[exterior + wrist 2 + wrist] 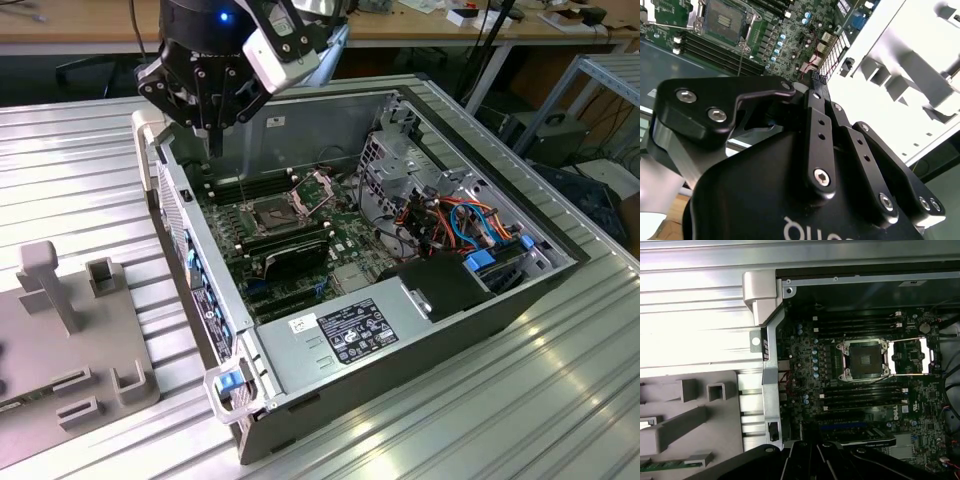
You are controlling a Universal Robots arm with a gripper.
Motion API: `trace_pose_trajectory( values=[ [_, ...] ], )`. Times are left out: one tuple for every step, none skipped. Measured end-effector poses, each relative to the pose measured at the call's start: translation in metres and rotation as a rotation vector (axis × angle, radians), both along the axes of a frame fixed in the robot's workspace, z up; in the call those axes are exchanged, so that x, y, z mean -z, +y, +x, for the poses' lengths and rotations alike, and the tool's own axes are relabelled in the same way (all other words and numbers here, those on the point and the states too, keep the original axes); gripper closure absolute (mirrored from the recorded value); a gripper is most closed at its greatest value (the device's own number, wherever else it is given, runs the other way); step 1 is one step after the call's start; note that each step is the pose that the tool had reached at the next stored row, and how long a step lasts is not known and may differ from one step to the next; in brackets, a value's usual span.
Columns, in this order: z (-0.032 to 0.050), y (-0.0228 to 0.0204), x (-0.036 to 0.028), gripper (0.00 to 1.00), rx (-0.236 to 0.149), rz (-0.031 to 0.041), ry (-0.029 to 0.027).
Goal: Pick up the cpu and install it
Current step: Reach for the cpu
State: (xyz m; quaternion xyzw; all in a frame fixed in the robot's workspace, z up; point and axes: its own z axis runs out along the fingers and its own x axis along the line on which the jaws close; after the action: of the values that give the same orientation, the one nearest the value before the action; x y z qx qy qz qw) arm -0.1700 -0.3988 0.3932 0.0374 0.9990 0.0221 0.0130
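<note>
My gripper (213, 143) hangs over the open computer case's wall (185, 225) on the exterior view's left, above and beside the motherboard. Its black fingers (815, 95) are pressed together, and nothing shows between them. The cpu is out of view. The cpu socket (272, 213) lies inside the case, dark and uncovered, and appears in both wrist views (724, 20) (863, 359). Its hinged metal frame (910, 356) is swung open beside it. In the exterior view the gripper is apart from the socket, higher and to its left.
A grey fixture tray (70, 340) with upright holders lies outside the case, with a green module (665, 466) on it. Inside are a black card (290, 250), a power supply (350, 330), drive cages and coloured cables (450, 220). The case rests on a ribbed metal table (560, 400).
</note>
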Motion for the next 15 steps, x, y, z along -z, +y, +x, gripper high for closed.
trace_pose_trajectory(
  values=[
    [-0.0009,0.0000,0.0000,0.89,0.000,0.0000,0.0000],
    [-0.0019,0.0000,0.0000,0.89,0.000,0.0001,-0.0001],
    [-0.0028,0.0000,0.0000,0.89,0.000,0.0000,-0.0001],
    [-0.0036,0.0000,0.0000,0.89,0.000,0.0000,-0.0001],
    [-0.0044,0.0000,0.0000,0.89,0.000,0.0000,0.0000],
    [-0.0051,0.0000,0.0000,0.89,0.000,0.0001,0.0000],
    [-0.0056,0.0000,0.0000,0.89,0.000,0.0000,0.0000],
    [-0.0057,0.0000,0.0000,0.89,0.000,0.0001,0.0000],
    [-0.0058,0.0000,0.0000,0.89,0.000,0.0001,0.0000],
    [-0.0059,0.0000,0.0000,0.89,0.000,0.0000,0.0000],
    [-0.0060,0.0000,0.0000,0.89,0.000,0.0000,0.0000],
    [-0.0061,0.0000,0.0000,0.89,0.000,0.0000,0.0000],
    [-0.0061,0.0000,0.0000,0.89,0.000,0.0000,0.0000],
    [-0.0061,0.0000,0.0000,0.89,0.000,0.0000,0.0000],
    [-0.0064,0.0000,0.0000,0.89,0.000,0.0001,-0.0001]
  ],
)
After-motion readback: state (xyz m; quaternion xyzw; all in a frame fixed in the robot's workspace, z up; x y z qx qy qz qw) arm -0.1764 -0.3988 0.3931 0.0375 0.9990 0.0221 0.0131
